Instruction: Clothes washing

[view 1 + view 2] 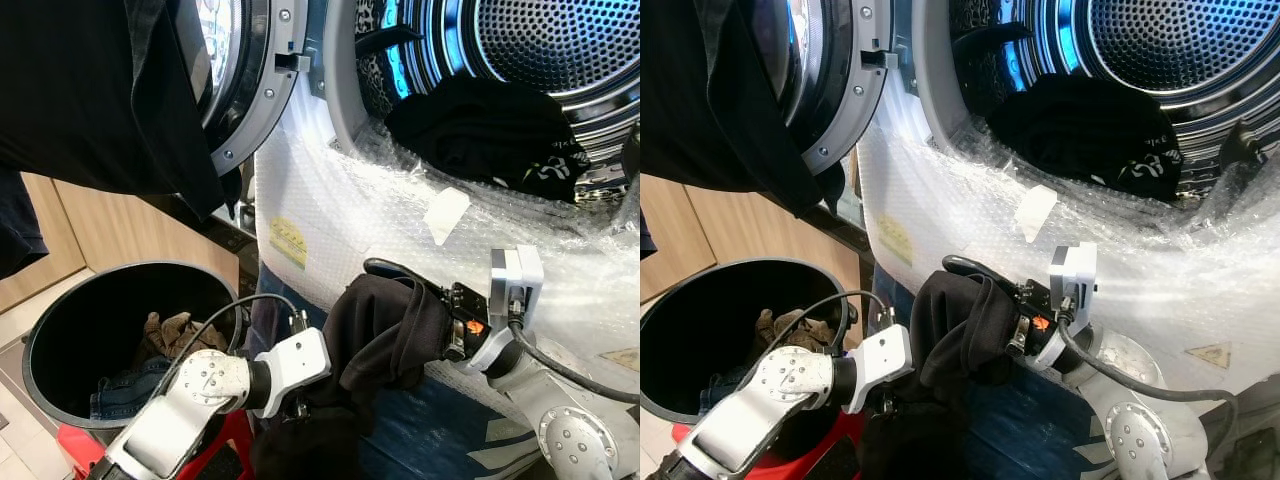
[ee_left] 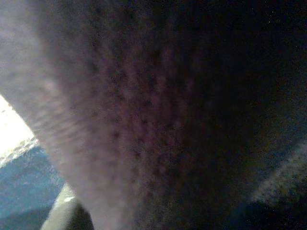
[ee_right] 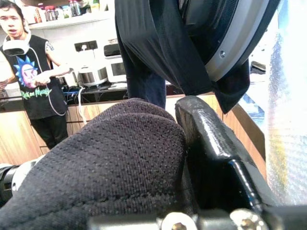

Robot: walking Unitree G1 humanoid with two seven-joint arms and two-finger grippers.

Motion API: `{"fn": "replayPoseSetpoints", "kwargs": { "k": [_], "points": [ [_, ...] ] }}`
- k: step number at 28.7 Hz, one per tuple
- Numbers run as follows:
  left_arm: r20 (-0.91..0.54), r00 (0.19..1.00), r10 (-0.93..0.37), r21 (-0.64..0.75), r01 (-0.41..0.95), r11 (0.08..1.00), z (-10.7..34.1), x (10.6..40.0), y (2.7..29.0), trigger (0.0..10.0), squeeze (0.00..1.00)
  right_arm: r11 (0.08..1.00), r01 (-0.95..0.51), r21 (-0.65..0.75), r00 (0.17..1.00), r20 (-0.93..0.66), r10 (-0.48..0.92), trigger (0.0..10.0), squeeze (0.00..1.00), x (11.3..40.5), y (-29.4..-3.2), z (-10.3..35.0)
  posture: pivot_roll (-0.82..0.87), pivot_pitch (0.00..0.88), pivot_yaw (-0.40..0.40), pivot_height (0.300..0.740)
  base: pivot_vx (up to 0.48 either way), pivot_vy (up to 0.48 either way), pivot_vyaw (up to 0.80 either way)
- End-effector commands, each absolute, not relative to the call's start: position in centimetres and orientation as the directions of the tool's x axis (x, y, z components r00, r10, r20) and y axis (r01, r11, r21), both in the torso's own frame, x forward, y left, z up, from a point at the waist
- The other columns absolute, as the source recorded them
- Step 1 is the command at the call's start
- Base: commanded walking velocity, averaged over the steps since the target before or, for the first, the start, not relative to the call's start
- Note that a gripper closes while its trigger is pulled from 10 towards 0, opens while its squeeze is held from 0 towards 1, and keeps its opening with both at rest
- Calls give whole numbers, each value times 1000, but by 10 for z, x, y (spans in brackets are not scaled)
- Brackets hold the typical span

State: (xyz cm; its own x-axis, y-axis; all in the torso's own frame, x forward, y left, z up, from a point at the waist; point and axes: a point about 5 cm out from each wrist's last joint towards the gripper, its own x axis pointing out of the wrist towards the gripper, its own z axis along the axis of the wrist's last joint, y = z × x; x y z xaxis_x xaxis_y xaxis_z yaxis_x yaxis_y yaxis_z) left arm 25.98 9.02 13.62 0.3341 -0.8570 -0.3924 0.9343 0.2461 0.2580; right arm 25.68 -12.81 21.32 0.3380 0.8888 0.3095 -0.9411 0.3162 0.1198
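The landmark is the washing machine's open drum [image 1: 540, 50], its front rim wrapped in bubble wrap [image 1: 400, 200]. Just below that rim, both arms carry one black garment [image 1: 385, 330]. The right gripper [image 1: 440, 315] is clenched on it: the right wrist view shows knit cloth bunched tight against one black finger [image 3: 211, 143]. The left gripper [image 1: 300, 405] sits lower and further from the drum, buried in the hanging part of the same cloth; whether its fingers are closed cannot be told, since the left wrist view gives nothing but dark weave.

A dark bundle [image 1: 480, 130] already lies inside the drum, at its mouth. Another dark cloth [image 1: 110, 100] hangs over the open door [image 1: 245, 90], to the drum's left. Below the door stands a black bin [image 1: 60, 330] with more clothes [image 1: 165, 335] in it.

The step in hand looks like lifting the garment up over the rim into the drum. The likely troubles:
- The loose lower part may drag on the rim and stay outside, because only the upper fold is firmly gripped.
- The cable looped beside the right gripper could snag the fabric.
- The bundle at the mouth may block the way, so the new piece slides back out.
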Motion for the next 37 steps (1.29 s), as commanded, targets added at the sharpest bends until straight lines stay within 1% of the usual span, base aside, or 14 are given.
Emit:
{"fn": "replayPoseSetpoints", "kwargs": {
  "k": [1,6,7,16,19,23,27,37],
  "points": [
    [-380,321,-868,262,937,232,142,256,88,0,0,351,-932,88,360,327,874,0,0,260,-136,220,171,0,-145,740,0,0,0],
    [-365,325,-873,264,935,238,148,253,89,0,0,360,-928,96,371,328,869,0,0,261,-136,217,179,0,-143,740,0,0,0],
    [-372,324,-870,261,936,237,147,252,92,0,0,371,-923,101,383,331,862,0,0,263,-137,217,181,0,-141,740,0,0,0],
    [-405,328,-854,255,937,239,143,250,98,0,0,391,-916,89,397,331,856,0,0,267,-141,219,181,0,-142,740,0,0,0],
    [-408,340,-847,255,934,251,142,250,100,0,0,409,-909,83,412,334,848,0,0,269,-144,221,180,0,-144,740,0,0,0],
    [-408,350,-843,255,930,263,141,251,101,0,0,410,-908,82,413,337,846,0,0,269,-144,222,176,0,-143,740,0,0,0],
    [-389,380,-839,263,919,294,142,255,100,0,0,410,-908,84,413,344,844,0,0,269,-143,222,169,0,-146,740,0,0,0],
    [-348,395,-850,272,910,312,150,259,96,0,0,409,-909,83,411,337,847,0,0,269,-144,222,169,0,-155,740,0,0,0]
  ]
}}
